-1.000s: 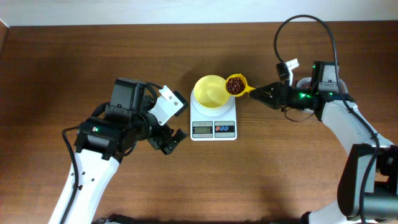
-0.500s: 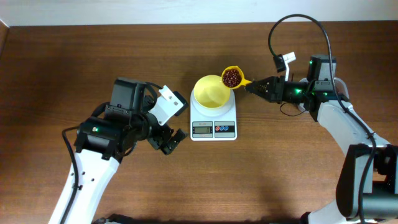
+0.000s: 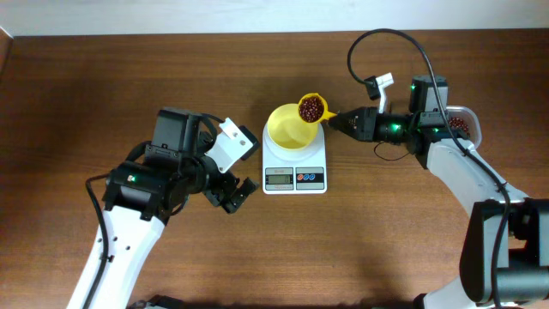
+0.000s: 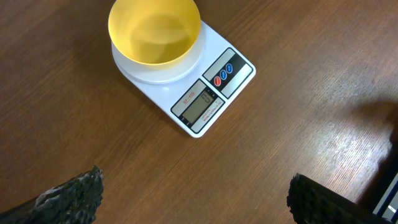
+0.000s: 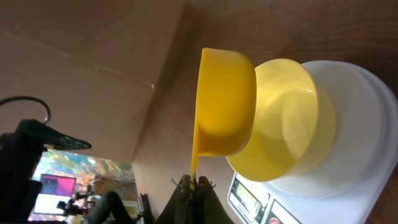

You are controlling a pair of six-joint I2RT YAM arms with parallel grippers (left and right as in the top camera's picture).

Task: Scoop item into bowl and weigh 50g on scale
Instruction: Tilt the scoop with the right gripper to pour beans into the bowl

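The pale yellow bowl (image 3: 290, 126) stands empty on the white scale (image 3: 294, 161) at mid table; both also show in the left wrist view, bowl (image 4: 155, 32) and scale (image 4: 208, 99). My right gripper (image 3: 340, 120) is shut on the handle of a darker yellow scoop (image 3: 311, 108) filled with reddish-brown beans (image 3: 311, 109), held over the bowl's far right rim. In the right wrist view the scoop (image 5: 225, 102) hangs beside the bowl (image 5: 292, 118), gripper (image 5: 193, 185) clamped on its handle. My left gripper (image 3: 230, 192) is open and empty, left of the scale.
A clear tub (image 3: 460, 125) holding more beans sits at the far right, partly behind the right arm. The left arm's bulk lies left of the scale. A black cable loops above the right arm.
The right gripper has carried the loaded scoop leftward and a little away, from beside the scale's right edge to over the bowl's rim. The left arm has not moved.
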